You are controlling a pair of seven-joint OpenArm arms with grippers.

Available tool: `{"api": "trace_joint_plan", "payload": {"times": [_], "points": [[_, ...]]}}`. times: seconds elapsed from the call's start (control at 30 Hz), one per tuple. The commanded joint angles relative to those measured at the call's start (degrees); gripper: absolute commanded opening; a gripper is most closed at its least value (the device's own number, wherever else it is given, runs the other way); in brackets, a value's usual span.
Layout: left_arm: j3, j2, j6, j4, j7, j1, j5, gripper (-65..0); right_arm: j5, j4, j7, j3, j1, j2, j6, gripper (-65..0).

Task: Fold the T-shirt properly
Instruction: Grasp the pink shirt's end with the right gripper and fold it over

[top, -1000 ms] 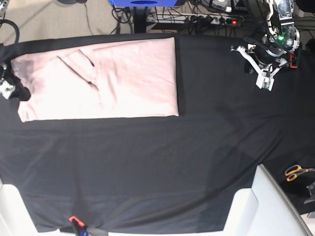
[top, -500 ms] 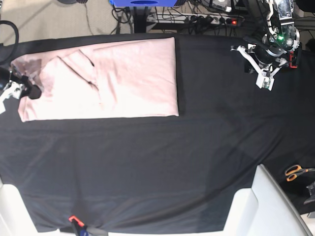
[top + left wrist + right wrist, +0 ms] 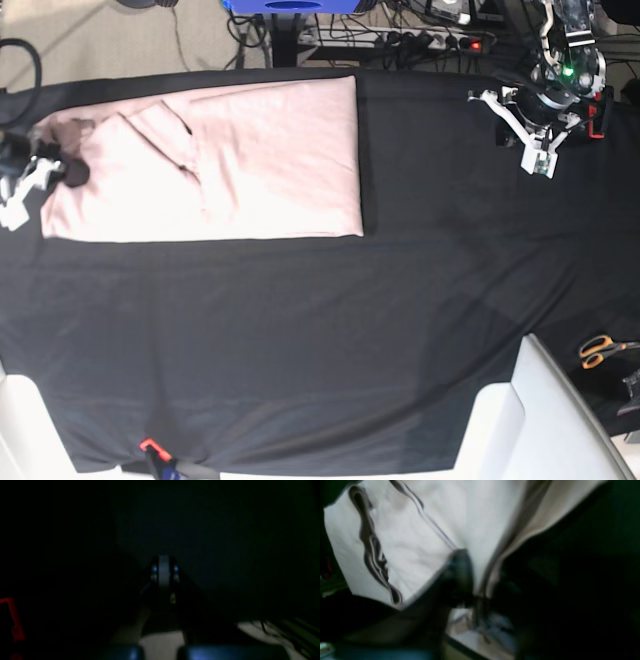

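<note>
T-shirt lies folded into a long band at upper left of the base view, on the black-draped counter. Long axis runs left–right. Right pincer sits at the band's far left end; the whole garment stretches rightward from it. In the right wrist view the right pincer is narrowed onto pale fabric, an edge caught between the jaws: holding the T-shirt. Left pincer is parked at upper right, well apart from the cloth, closed on nothing; the right arm is far nearer. Against the earlier base frames: the right pincer has moved inward onto the cloth and closed; the left end has bunched slightly.
</note>
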Motion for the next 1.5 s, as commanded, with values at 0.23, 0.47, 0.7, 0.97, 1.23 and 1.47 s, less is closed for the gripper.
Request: {"api": "trace_joint_plan", "payload": {"times": [0.23,0.47,0.7,0.97,1.23,1.47], "points": [[-0.4,-0.6,-0.1,0.7,-1.0,0.5,-0.2,-65.0,-6.4,-0.3,-5.5,-0.5,0.6,-0.2,-2.0,-64.5],[-0.4,-1.0,-0.1,0.8,-1.0,1.7,-0.2,-65.0,-6.1,18.8,-5.5,-0.3,-5.8,-1.1,-2.0,-64.4],[-2.3,-2.2,-0.1,0.7,-1.1,2.9,-0.2,-65.0,-6.5,43.3,-2.5,-0.8,-14.8,-3.7,-13.4,-64.4],[-4.4,-2.3,-0.1,-0.9,-1.1,2.9,-0.2,-65.0,-15.0,58.1,-2.4,-1.0,-17.0,-7.0,-22.5,-64.4],[-4.4,-2.3,-0.1,-1.3,-1.1,2.9,-0.1,-65.0,-25.9,69.7,-14.2,-1.0,-17.3,-16.6,-23.0,-64.4],[-4.4,-2.3,-0.1,-1.3,-1.1,2.9,-0.1,-65.0,-26.2,70.7,-20.1,-1.1,-17.1,-22.6,-23.0,-64.4]]}}
